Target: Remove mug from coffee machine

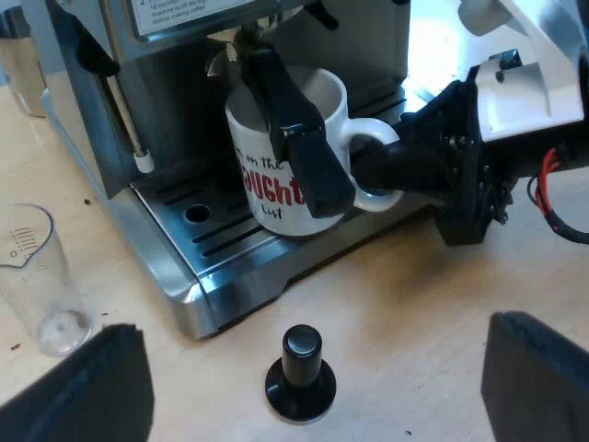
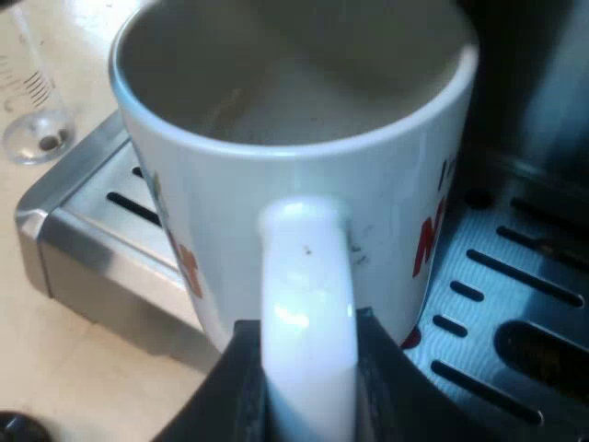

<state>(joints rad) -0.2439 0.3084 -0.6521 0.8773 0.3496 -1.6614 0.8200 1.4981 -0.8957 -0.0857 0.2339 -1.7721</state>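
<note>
On the espresso machine's (image 1: 101,101) drip tray (image 1: 207,241) stands the white mug (image 1: 267,184), upright, directly under the metal holder locked into the machine's front. The holder's dark handle (image 1: 294,138) juts out across the mug's rim. The right gripper (image 2: 308,391) comes at the machine from the side, and its black fingers (image 2: 241,391) are clenched on the mug's loop handle, one on each face. That grip seems chosen so the mug can slide out level from beneath the holder. The left gripper (image 1: 313,387) hovers off the machine's front with its fingers spread wide, grasping nothing, probably just watching. Below it, before the machine, a black-knobbed tamper (image 1: 301,373) stands on the table (image 1: 414,295). A measuring glass (image 1: 37,276) stands beside the machine's corner.
</note>
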